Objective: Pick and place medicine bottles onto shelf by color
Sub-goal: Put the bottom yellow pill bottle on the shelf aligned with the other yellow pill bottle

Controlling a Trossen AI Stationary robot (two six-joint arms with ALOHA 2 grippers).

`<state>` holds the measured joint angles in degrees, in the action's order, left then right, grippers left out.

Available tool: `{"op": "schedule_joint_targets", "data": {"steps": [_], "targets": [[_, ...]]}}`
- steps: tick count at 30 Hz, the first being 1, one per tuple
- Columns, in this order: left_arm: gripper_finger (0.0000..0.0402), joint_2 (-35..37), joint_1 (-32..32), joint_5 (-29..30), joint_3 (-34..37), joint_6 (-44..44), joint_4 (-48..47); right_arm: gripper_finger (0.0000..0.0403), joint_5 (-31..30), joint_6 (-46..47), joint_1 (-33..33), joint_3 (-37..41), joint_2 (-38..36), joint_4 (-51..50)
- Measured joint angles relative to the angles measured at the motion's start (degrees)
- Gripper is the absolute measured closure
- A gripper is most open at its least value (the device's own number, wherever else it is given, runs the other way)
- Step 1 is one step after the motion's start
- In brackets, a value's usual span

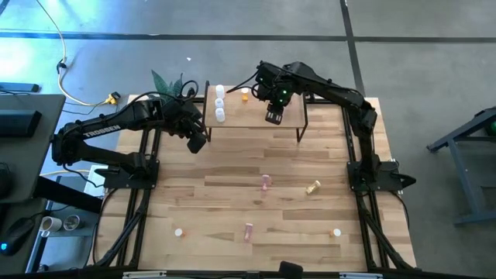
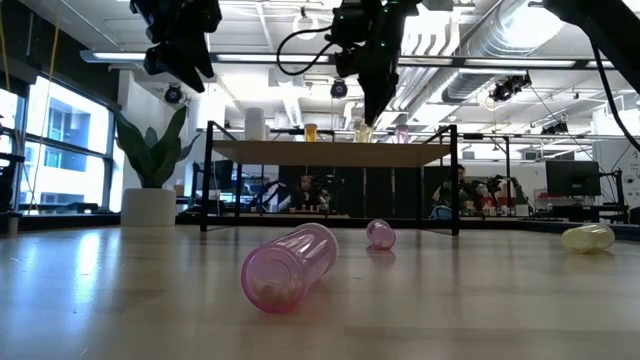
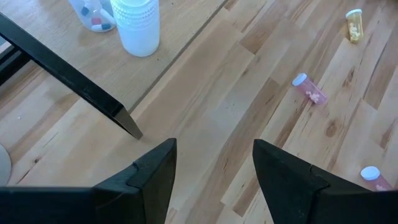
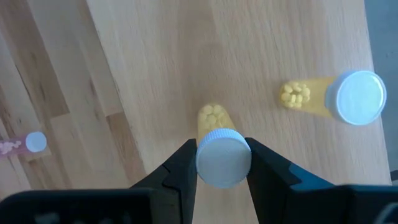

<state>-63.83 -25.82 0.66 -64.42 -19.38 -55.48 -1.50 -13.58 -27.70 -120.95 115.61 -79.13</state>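
Note:
The light-wood shelf [image 1: 256, 116] on black legs stands at the table's far side. On it stand three white bottles [image 1: 220, 104] at its left and an orange-yellow bottle [image 1: 245, 94] further right, which also shows in the right wrist view [image 4: 339, 96]. My right gripper [image 1: 273, 116] is above the shelf's middle, shut on a yellow bottle [image 4: 219, 140] with a white cap. My left gripper [image 1: 198, 143] hangs open and empty off the shelf's left front corner. Pink bottles [image 1: 266, 182] [image 1: 249, 231] and a yellow one [image 1: 312, 187] lie on their sides on the table. My right gripper pinches the yellow bottle at its white cap [image 4: 208, 165], at the bottle's top end, between its two fingers. The fingers come from above, pointing down. The bottle is upright below them over the shelf board [image 2: 362, 130]; I cannot tell whether its bottom touches the board.
Two more small bottles stand near the table's front, at the left [image 1: 179, 231] and right [image 1: 336, 232]. A potted plant [image 2: 150, 165] stands to the left of the shelf. The shelf's black legs [image 3: 74, 81] are close to my left gripper. People sit in the room behind.

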Motion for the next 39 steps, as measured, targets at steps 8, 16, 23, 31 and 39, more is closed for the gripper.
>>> {"op": "schedule_joint_targets", "data": {"steps": [8, 16, 23, 31, 39], "targets": [[0.0202, 0.0, 0.0, 0.0, 0.0, 0.0, 0.0, 0.0299, 0.0, 0.02, 0.0, 0.0, 0.0, -0.07], [0.0202, 0.0, 0.0, -0.01, 0.0, 0.0, 0.0, 0.0281, 0.0, -0.42, 0.0, 0.0, 0.0, -0.06], [0.0202, 0.0, 0.0, -0.01, 0.0, 0.0, -0.01, 0.0269, 0.0, -0.42, 0.0, 0.0, 0.0, 1.0], [0.0202, 0.0, 0.0, -0.02, 0.0, 0.02, -0.12, 0.0268, -0.02, -0.42, 0.0, -0.02, 0.0, 1.64], [0.0202, 0.0, 0.0, -0.02, 0.0, 0.02, -0.2, 0.0267, -0.02, -0.42, 0.0, -0.03, 0.0, 4.12]]}}
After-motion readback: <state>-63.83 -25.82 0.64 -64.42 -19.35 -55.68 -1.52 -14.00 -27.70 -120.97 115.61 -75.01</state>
